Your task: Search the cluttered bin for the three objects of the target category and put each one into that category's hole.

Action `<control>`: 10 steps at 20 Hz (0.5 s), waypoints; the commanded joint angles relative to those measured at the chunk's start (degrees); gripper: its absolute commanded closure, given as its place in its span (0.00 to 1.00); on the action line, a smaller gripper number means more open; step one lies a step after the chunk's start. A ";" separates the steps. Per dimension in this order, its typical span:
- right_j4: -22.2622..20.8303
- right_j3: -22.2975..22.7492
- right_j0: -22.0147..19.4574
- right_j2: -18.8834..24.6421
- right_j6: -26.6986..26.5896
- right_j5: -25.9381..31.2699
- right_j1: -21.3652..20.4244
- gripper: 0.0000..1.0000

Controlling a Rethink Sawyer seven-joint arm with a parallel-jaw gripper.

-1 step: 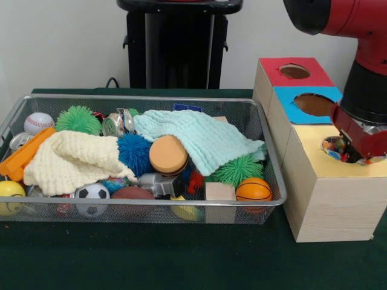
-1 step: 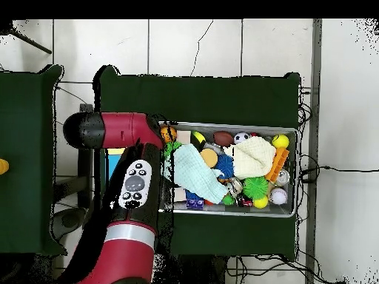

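1. The jaws [image 1: 349, 152] hung at the yellow hole [image 1: 340, 149] of the wooden sorting box [image 1: 329, 202], with a multicoloured speckled ball [image 1: 334, 145] showing in that hole right at their tips. Whether they pinched it or stood spread could not be told, since the red wrist housing covered them.
2. At twelve o'clock from there sat the blue hole [image 1: 314, 104], and further up the red hole [image 1: 294, 71]; both looked empty.
3. At nine o'clock lay the wire mesh bin [image 1: 24, 106], just beside the box and crowded: a mint knitted cloth [image 1: 199, 136], a cream knitted cloth [image 1: 69, 160], a green spiky ball [image 1: 78, 119], a blue spiky ball [image 1: 134, 152], a mini basketball [image 1: 253, 190], a mini soccer ball [image 1: 92, 194] and a baseball [image 1: 38, 122].
4. Judging from this, one drop was under way and the search remained.
5. Risks: a ball caught on the hole's rim could roll off onto the bench [image 1: 151, 260]; the cloths likely hide further targets; a descent among the clutter could snag knit loops and drag a cloth out.
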 commanded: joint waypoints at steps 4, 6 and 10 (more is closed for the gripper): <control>-1.55 0.53 0.51 3.71 4.60 -13.41 13.89 1.00; -1.61 0.79 0.56 3.50 4.37 -14.33 14.15 1.00; -1.99 3.07 -0.82 5.49 1.44 -15.97 12.73 1.00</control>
